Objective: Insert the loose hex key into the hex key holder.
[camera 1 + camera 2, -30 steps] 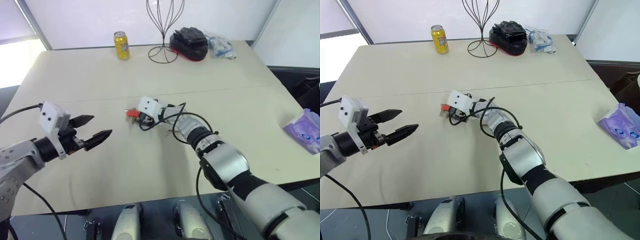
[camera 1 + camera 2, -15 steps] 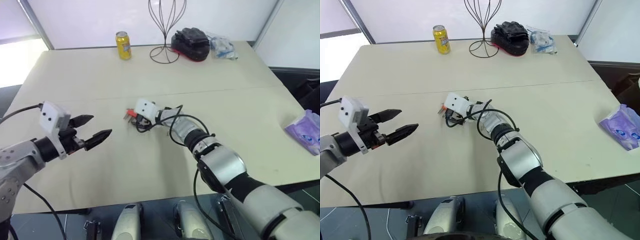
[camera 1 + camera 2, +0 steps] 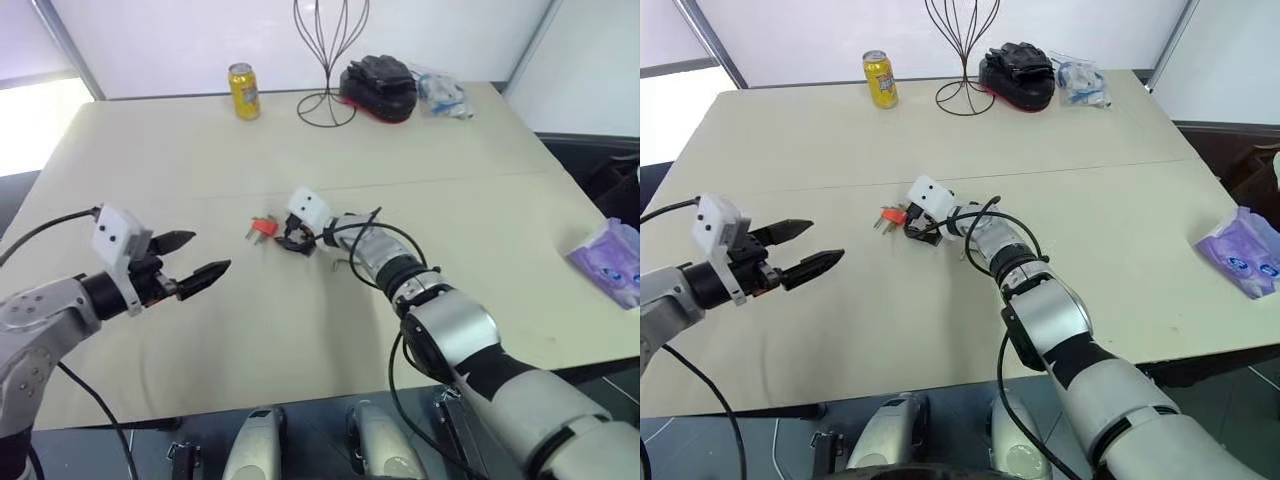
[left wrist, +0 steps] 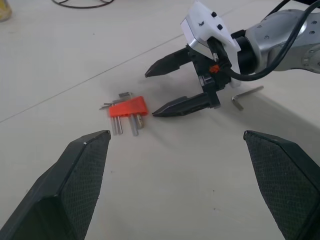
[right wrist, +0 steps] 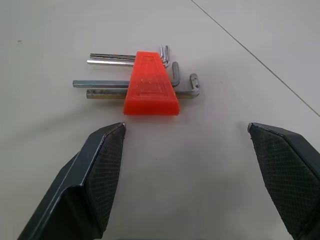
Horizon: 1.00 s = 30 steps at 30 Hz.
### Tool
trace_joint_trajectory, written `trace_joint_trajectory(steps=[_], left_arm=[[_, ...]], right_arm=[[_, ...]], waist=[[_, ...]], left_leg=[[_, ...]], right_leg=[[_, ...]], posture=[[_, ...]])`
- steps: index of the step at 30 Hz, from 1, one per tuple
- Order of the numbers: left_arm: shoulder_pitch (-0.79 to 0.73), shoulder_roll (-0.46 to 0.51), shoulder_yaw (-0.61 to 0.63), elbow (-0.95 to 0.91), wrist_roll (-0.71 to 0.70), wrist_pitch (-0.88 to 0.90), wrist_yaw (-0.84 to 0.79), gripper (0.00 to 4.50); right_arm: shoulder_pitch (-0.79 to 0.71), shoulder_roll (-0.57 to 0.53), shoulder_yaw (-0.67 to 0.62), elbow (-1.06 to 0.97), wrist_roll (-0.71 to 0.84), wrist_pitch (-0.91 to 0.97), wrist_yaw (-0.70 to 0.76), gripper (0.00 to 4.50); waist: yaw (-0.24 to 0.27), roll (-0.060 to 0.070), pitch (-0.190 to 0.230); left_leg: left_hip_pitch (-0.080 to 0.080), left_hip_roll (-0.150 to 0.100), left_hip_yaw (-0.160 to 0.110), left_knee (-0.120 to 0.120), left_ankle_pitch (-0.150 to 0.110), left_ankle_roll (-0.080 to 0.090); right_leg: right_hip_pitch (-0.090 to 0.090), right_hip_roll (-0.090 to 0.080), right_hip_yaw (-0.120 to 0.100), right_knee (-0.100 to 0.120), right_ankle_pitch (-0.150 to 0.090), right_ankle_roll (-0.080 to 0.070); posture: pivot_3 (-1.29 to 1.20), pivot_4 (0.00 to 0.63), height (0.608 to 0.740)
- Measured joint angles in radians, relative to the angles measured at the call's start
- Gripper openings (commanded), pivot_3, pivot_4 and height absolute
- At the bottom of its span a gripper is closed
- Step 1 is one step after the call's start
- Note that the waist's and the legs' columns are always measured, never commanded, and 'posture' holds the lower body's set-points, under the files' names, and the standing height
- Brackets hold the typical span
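**Ana:** On the beige table (image 3: 480, 230), where is everything?

**Ben:** Near the middle lies the small orange-red plastic hex key holder (image 4: 128, 107), flat, with several grey keys already in it. The thin dark grey L-shaped loose hex key (image 4: 246, 96) lies apart from it, beside the right arm's wrist.

**Ana:** And the claws?

**Ben:** The right gripper (image 4: 169, 85) sits low just beside the holder, fingers spread wide, gripping nothing. The left gripper (image 3: 198, 257) hangs well off to the left, equally wide, empty.

**Ana:** So how far along?

**Ben:** Barely begun, I judge: the key is not picked up, and insertion remains.
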Motion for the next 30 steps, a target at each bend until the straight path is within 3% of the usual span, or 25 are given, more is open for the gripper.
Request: trace_joint_trajectory(steps=[9, 30], left_arm=[[0.032, -0.001, 0.007, -0.005, 0.000, -0.008, 0.000, 4.47], [0.062, -0.002, 0.075, 0.006, -0.014, -0.005, 0.006, 4.47]], right_arm=[[0.005, 0.041, -0.027, -0.003, 0.012, 0.029, -0.014, 4.06], [0.005, 0.072, -0.042, -0.001, 0.019, 0.031, 0.001, 4.06]], waist=[[-0.023, 0.000, 0.000], [-0.023, 0.000, 0.000]], left_leg=[[0.000, 0.001, 0.000, -0.001, 0.000, 0.000], [0.000, 0.001, 0.000, -0.005, 0.000, 0.000]], right_leg=[[0.000, 0.000, 0.000, 0.000, 0.000, 0.000], [-0.002, -0.001, 0.000, -0.001, 0.000, -0.001]], posture=[[0.00, 0.150, 0.740], [0.00, 0.150, 0.740]])
